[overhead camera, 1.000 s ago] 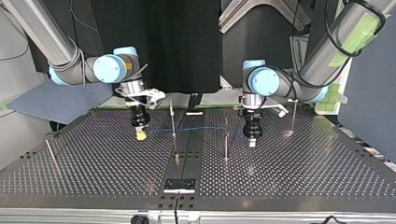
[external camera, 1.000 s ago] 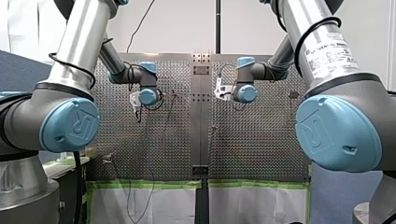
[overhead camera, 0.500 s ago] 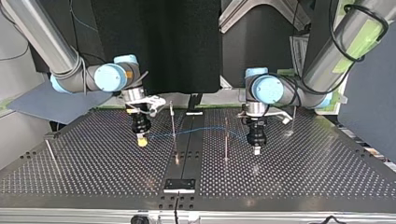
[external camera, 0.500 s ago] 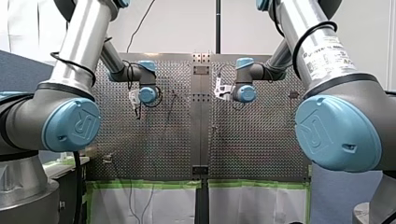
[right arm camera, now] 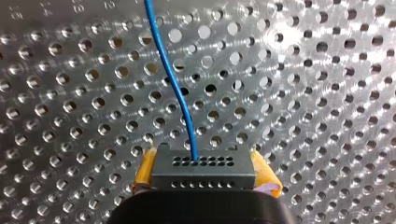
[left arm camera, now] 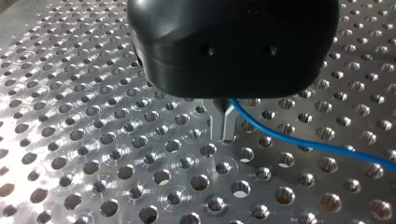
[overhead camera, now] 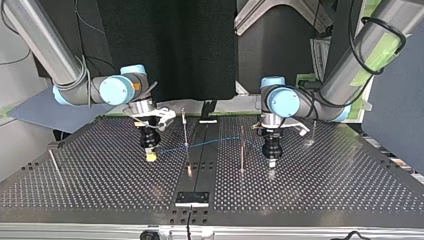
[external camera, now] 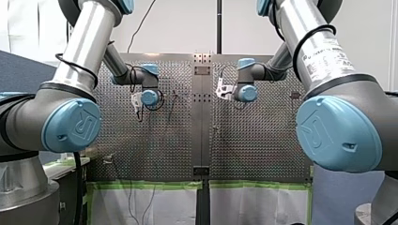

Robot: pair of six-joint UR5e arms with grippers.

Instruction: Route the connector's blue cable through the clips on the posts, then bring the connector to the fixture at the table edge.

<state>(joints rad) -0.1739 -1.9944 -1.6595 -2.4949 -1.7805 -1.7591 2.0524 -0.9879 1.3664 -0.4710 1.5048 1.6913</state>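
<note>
Above the perforated counter (overhead camera: pixel 100 175), my right end effector (overhead camera: pixel 150 155) pinches the connector (right arm camera: pixel 204 169) (yellow pads), while my left end effector (left arm camera: pixel 224 125) clamps the blue cable (left arm camera: pixel 303 143).

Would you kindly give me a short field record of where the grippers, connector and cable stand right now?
Right gripper: jaws shut on connector, yellow pads either side
Left gripper: jaws shut on blue cable
Cable: stretched between the grippers, crossing a post; clip seating unclear
Fixture: at edge of table, apart from connector
</note>
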